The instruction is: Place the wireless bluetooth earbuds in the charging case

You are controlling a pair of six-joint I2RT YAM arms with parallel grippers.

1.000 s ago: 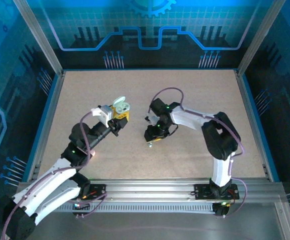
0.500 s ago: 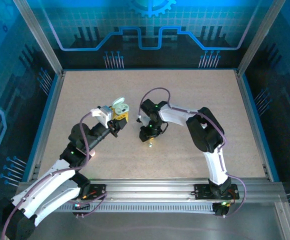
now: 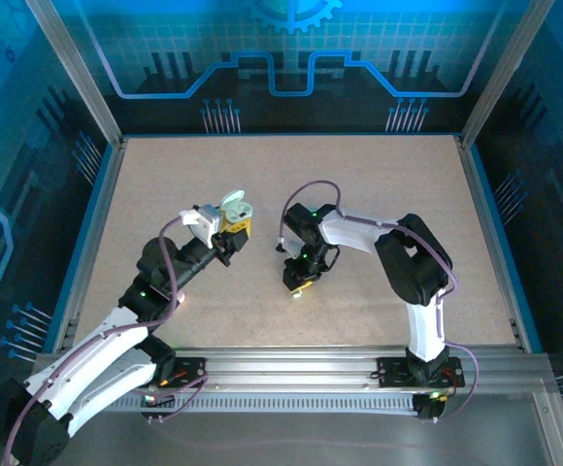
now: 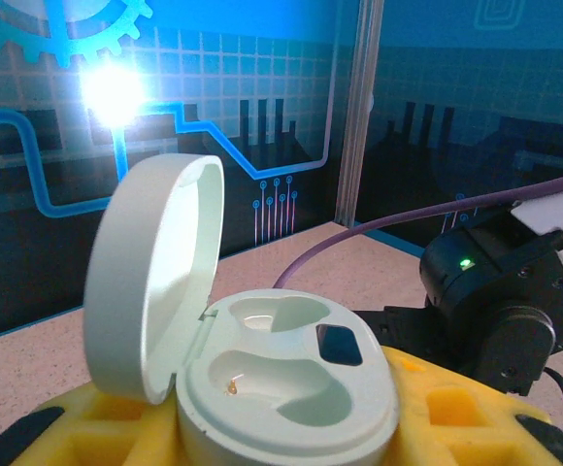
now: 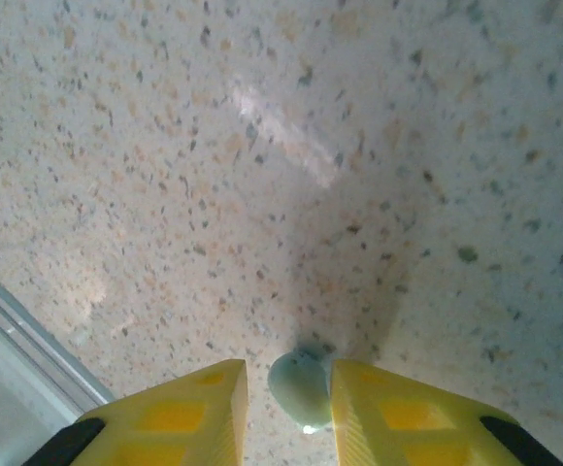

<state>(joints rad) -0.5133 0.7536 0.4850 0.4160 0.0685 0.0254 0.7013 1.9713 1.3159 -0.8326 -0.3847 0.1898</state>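
Observation:
The charging case [image 4: 291,379] is a pale oval with its lid [image 4: 150,282] hinged open, and both wells look empty. My left gripper [image 4: 291,432] is shut on it between yellow fingers [image 4: 456,417] and holds it off the table [image 3: 237,208]. My right gripper [image 5: 289,403] slants down at the table, right of the case [image 3: 301,283]. One of the wireless bluetooth earbuds [image 5: 299,388], tiny and pale blue-green, lies on the table between its yellow fingers [image 5: 189,413]. It touches the right finger, with a thin gap to the left finger.
The speckled table top [image 3: 379,184] stretches open behind and to the right of both arms. Metal frame posts [image 3: 73,68] and blue walls close in the table. The right arm's purple cable [image 3: 306,189] loops above its wrist.
My right gripper has swung left, then back toward the near edge and lower, and its jaws have narrowed round the earbud. The left arm and the case have held still.

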